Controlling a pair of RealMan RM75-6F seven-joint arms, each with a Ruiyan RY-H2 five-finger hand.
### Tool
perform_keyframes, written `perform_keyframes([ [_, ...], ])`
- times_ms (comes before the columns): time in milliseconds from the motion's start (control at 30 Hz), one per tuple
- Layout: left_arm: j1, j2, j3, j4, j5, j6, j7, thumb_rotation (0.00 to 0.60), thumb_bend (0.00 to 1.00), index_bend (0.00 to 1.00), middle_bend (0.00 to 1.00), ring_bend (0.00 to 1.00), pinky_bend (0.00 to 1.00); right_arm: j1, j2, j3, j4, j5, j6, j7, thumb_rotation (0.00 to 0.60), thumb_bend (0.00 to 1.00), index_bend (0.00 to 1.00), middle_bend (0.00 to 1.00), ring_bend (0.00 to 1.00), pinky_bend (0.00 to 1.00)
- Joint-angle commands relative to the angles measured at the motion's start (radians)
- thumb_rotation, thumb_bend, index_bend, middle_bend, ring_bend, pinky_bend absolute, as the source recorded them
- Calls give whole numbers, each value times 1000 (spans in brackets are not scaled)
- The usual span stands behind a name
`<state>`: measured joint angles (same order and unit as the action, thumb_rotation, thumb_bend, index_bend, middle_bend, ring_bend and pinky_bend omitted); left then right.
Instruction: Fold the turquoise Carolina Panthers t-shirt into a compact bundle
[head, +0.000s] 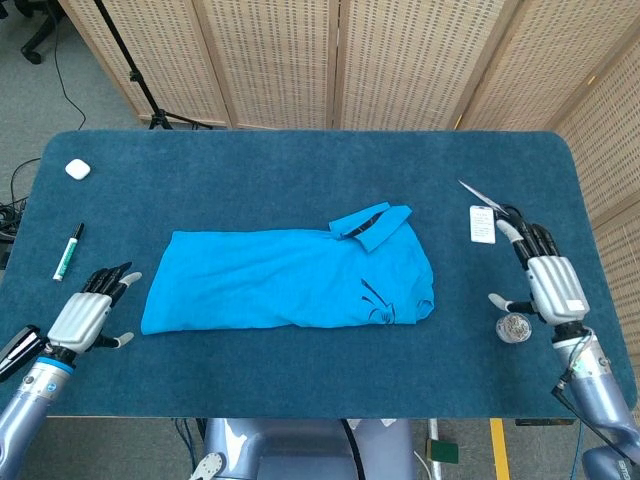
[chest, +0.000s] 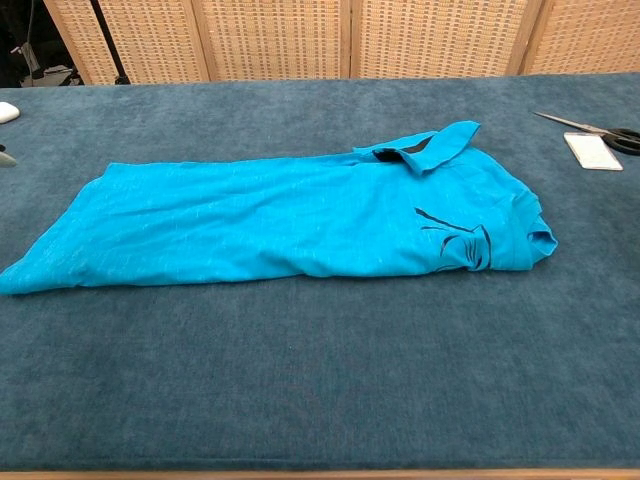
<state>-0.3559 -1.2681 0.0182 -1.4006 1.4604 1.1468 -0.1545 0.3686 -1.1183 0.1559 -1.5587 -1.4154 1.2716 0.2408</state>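
Note:
The turquoise t-shirt (head: 290, 275) lies folded into a long band across the middle of the table, collar flap at its upper right and the black logo near its right end; the chest view shows the same shirt (chest: 290, 220). My left hand (head: 88, 318) hovers at the table's front left corner, fingers apart, holding nothing, a short way left of the shirt's left end. My right hand (head: 550, 285) is at the front right, fingers spread, well clear of the shirt. Only a fingertip of my left hand appears in the chest view, at its left edge.
A marker pen (head: 68, 250) lies at the left edge and a small white object (head: 77, 169) at the far left. Scissors (head: 490, 197) and a white card (head: 482, 224) lie at the right. A small round silvery object (head: 513, 327) sits beside my right hand.

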Motion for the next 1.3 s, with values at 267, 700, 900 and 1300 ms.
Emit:
perform_keyframes([
  [267, 26, -49, 20, 2, -32, -21, 61, 600, 185, 104, 0, 0, 0, -139, 46, -91, 1, -161, 207, 103, 600, 0, 0, 0, 0, 0],
  [700, 16, -162, -42, 29, -126, -39, 160, 600, 202, 276, 0, 0, 0, -156, 61, -79, 19, -183, 248, 170, 600, 0, 0, 0, 0, 0],
  [900, 5, -188, -62, 41, -151, -53, 175, 600, 205, 326, 0, 0, 0, -156, 57, -74, 24, -180, 246, 171, 600, 0, 0, 0, 0, 0],
  [1300, -8, -232, -69, 71, -171, -77, 201, 600, 279, 369, 0, 0, 0, -158, 57, -69, 26, -177, 244, 182, 600, 0, 0, 0, 0, 0],
])
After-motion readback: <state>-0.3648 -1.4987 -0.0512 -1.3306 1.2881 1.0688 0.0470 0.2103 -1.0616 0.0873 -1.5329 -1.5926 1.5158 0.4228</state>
